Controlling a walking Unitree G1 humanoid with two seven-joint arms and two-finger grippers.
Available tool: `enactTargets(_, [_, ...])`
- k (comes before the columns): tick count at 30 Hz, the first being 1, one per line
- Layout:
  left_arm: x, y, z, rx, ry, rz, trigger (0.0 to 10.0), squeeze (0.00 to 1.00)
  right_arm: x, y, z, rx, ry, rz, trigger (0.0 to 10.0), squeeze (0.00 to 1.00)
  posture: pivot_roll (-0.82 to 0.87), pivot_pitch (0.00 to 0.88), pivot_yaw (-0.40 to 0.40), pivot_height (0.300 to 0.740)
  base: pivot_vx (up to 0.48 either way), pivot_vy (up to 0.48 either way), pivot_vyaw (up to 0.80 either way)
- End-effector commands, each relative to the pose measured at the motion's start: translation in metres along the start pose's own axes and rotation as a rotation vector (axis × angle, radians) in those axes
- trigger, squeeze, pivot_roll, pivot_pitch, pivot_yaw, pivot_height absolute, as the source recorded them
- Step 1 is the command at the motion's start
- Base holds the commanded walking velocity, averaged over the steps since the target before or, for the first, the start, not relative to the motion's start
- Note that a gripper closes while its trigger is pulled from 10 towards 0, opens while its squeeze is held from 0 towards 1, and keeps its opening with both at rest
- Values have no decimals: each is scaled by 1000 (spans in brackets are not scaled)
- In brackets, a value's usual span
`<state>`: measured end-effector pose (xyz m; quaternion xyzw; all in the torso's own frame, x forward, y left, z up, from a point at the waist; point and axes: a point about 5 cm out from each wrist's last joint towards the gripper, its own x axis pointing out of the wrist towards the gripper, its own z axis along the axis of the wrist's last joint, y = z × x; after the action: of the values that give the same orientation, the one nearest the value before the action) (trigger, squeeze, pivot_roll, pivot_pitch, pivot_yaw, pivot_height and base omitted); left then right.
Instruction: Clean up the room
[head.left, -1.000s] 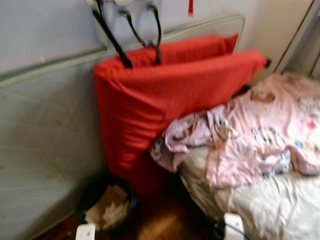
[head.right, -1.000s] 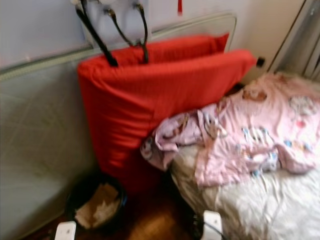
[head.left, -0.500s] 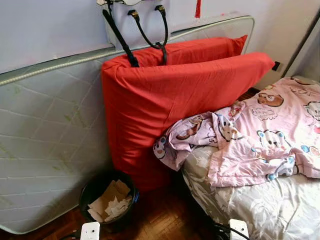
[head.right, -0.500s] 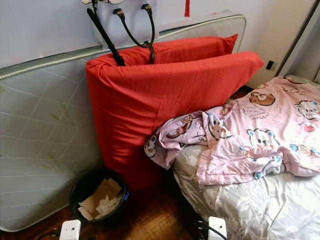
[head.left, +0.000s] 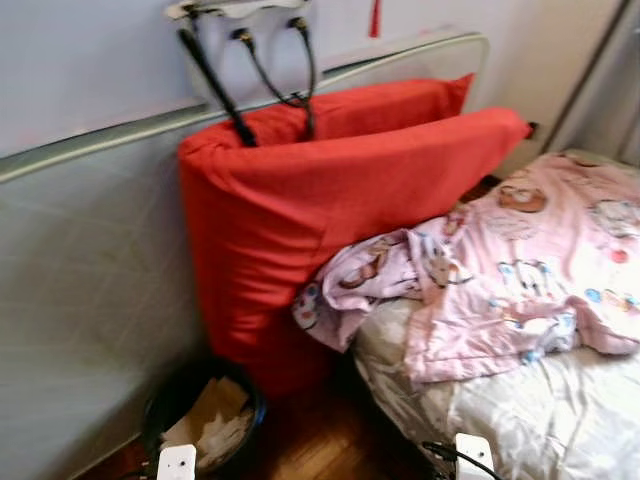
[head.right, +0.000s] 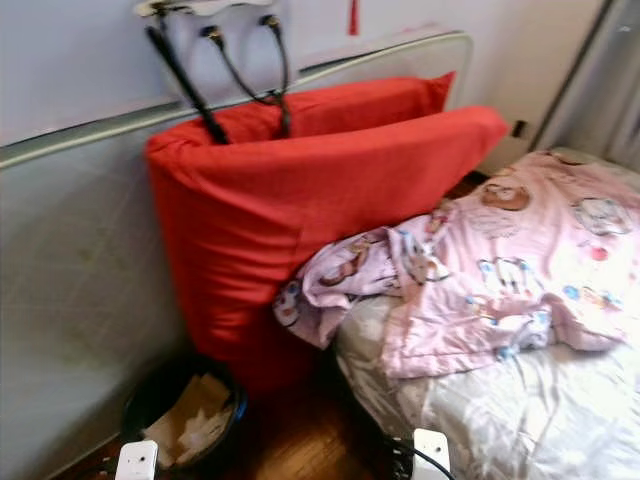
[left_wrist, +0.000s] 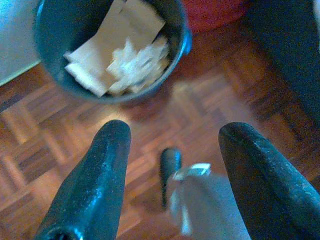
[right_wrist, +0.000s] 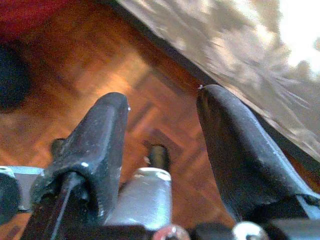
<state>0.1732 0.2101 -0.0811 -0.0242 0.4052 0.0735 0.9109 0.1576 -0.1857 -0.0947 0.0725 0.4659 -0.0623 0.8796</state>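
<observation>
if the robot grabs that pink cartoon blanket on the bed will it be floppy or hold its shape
Probably floppy: the pink blanket lies crumpled, one bunched corner hanging off the bed. It looks thin, so likely light, and may drag rather than lift whole.

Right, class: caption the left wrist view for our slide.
Open left gripper hangs above parquet floor, beside a black bin of paper scraps.
</observation>
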Motion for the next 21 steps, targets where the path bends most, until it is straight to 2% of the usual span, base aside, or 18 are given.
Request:
enactTargets(1, [-2, 5, -7, -2, 23, 14, 10000, 0, 1, 4, 5, 7, -11, 7, 10000, 0, 37, 1, -18, 740, 307, 0, 0])
enactTargets(21, [-3, 6, -8, -3, 27, 16, 10000, 0, 2, 5, 7, -26, -21, 32, 10000, 0, 38, 3, -19, 740, 305, 0, 0])
